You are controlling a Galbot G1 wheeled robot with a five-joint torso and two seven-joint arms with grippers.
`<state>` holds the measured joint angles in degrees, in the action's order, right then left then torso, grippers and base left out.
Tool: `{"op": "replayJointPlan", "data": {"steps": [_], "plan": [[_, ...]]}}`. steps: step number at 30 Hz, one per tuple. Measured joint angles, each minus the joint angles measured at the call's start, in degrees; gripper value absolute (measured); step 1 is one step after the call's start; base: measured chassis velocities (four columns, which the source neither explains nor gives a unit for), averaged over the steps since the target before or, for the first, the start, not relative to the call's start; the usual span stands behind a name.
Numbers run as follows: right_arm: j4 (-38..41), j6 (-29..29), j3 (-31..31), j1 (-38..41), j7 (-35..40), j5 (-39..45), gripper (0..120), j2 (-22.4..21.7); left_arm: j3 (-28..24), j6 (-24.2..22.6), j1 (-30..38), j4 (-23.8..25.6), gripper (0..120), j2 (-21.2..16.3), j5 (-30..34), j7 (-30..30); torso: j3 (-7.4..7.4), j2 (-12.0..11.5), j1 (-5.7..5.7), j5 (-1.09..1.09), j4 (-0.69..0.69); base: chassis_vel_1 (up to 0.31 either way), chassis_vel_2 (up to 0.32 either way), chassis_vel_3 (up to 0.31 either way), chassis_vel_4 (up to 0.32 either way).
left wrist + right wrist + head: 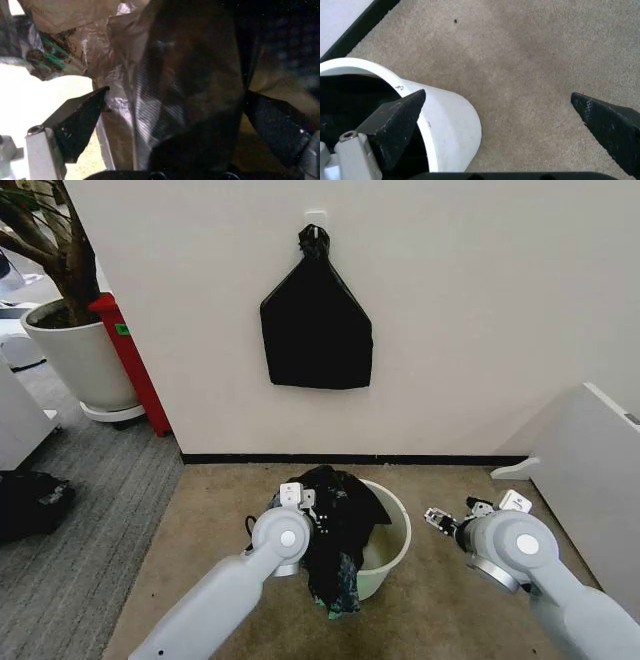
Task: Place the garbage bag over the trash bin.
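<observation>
The trash bin (392,548), a small cream-white bucket, stands on the beige carpet in front of me. The black, crinkly garbage bag (338,525) is draped over its left rim, part hanging down the outside and part lying inside. My left gripper (302,500) is at the bag's left edge. In the left wrist view the gripper (175,123) is open, with folds of the garbage bag (190,93) between its spread fingers. My right gripper (438,519) hovers just right of the bin, open and holding nothing. In the right wrist view the gripper (500,123) is over carpet beside the trash bin (452,120).
A flat black bundle with a knotted top (316,330) hangs on the wall behind the bin. A large white plant pot (85,360) and a red post (130,360) stand at the back left. A white panel (600,470) borders the right side. A dark bag (30,500) lies on the grey carpet at left.
</observation>
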<state>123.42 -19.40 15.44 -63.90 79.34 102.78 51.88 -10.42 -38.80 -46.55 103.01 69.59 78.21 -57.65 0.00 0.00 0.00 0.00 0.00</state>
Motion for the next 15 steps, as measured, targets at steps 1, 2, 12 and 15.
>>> {"op": "replayJointPlan", "data": {"steps": [1, 2, 12, 15], "plan": [[0.0, 0.0, 0.0, 0.0, 0.0, 0.0, 100, 0.0, -0.1, -0.1, 0.1, -0.1, 100, 0.1, 0.0, -0.3, 0.0, 0.0, 0.0, 0.0, 0.0, 0.0, 0.0, 0.0, 0.0], [0.0, 0.0, 0.0, 0.0, 0.0, -0.1, 100, 0.0, -0.2, -0.3, 0.2, -0.3, 100, 0.2, 0.0, -0.8, 0.0, 0.0, 0.0, 0.0, 0.0, 0.0, 0.0, 0.0, 0.0], [0.1, 0.0, -0.5, -0.8, -0.2, -1.1, 100, 0.3, -0.9, -0.6, 0.6, -0.9, 89, 0.7, 0.1, -1.3, 0.0, 0.0, 0.0, 0.0, 0.0, 0.0, 0.0, 0.0, 0.0], [0.0, 0.0, -0.6, -0.8, -0.2, -1.3, 100, 0.4, -0.9, -0.6, 0.6, -1.0, 78, 0.7, 0.9, -2.4, 0.0, 0.0, 0.0, 0.01, 0.0, 0.0, 0.0, 0.0, 0.0]]}}
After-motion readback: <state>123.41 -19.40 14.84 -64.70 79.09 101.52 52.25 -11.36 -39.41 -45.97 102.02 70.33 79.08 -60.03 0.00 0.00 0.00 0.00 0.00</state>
